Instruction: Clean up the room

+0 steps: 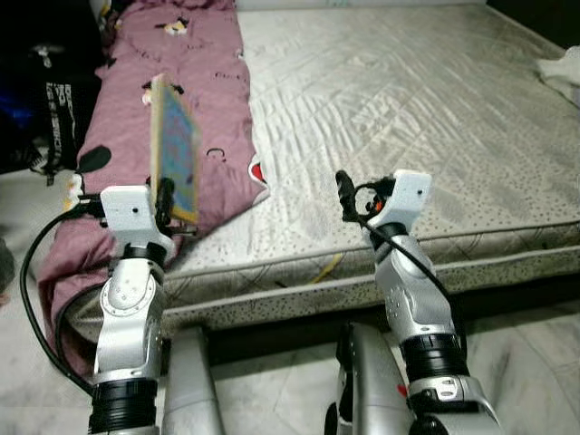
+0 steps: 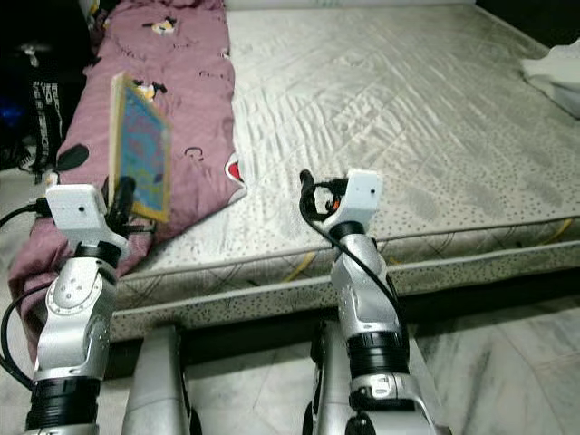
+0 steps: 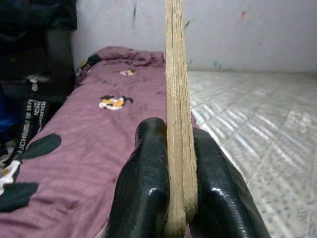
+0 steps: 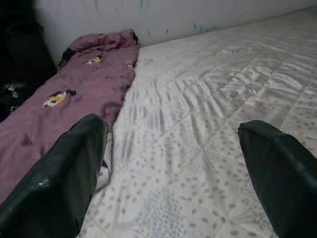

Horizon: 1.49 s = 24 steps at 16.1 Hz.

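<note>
My left gripper [image 1: 166, 201] is shut on the lower edge of a flat wooden board [image 1: 174, 145] with a colourful printed face. It holds the board upright above the purple quilt [image 1: 195, 63] at the bed's left side. In the left wrist view the board's edge [image 3: 177, 89] stands pinched between both black fingers [image 3: 148, 168]. My right gripper [image 1: 358, 195] hovers open over the near edge of the bare mattress [image 1: 408, 100]. Nothing lies between its fingers [image 4: 69, 168].
The grey patterned mattress fills the bed, with a white cloth [image 1: 564, 72] at its far right edge. A black bag [image 1: 54, 109] sits on the floor left of the bed. A pale wall [image 4: 148, 15] runs behind the bed's head.
</note>
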Motion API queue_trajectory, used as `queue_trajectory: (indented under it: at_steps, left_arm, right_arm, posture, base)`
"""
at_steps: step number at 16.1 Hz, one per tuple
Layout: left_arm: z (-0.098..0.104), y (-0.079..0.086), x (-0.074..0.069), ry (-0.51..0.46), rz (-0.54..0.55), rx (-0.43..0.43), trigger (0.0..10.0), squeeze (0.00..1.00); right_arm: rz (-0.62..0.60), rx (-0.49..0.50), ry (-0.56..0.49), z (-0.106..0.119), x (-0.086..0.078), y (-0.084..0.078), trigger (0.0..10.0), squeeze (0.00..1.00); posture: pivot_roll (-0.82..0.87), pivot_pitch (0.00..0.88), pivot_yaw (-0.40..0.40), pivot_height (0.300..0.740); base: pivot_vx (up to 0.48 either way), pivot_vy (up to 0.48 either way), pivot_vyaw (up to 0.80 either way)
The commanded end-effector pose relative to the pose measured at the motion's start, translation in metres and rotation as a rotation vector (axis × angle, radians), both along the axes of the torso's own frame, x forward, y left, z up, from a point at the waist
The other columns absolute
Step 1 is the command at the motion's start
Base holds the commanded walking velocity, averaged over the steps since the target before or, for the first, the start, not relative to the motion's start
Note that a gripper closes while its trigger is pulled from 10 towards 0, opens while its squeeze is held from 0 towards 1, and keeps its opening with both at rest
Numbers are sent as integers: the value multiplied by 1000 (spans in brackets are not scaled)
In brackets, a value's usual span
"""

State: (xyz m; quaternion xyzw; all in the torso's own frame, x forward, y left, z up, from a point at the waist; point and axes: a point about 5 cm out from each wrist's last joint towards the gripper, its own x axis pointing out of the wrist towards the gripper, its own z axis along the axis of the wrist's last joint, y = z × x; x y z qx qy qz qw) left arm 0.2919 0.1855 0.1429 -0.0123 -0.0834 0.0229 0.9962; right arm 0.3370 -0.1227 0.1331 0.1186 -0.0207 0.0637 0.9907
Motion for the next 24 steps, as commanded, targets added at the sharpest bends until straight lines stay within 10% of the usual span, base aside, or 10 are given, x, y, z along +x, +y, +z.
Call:
queue_trajectory:
  at_steps: [1,16,24]
  left_arm:
    - [13,3,1,-48,18,6,10000,0]
    - [3,-22,7,78,-75,42,10000,0]
    - [6,-27,9,71,-84,37,10000,0]
  right_arm:
    - [-4,14,-17,6,4,-1,10000,0]
    - [-123,42,13,2,-17,-15,10000,0]
    - [-160,-49,-5,3,-21,-17,10000,0]
  posture:
    - [82,0,-23,588]
    - [42,0,49,740]
    - [39,0,37,740]
  base:
    - [0,0,0]
    - [0,0,0]
    - [0,0,0]
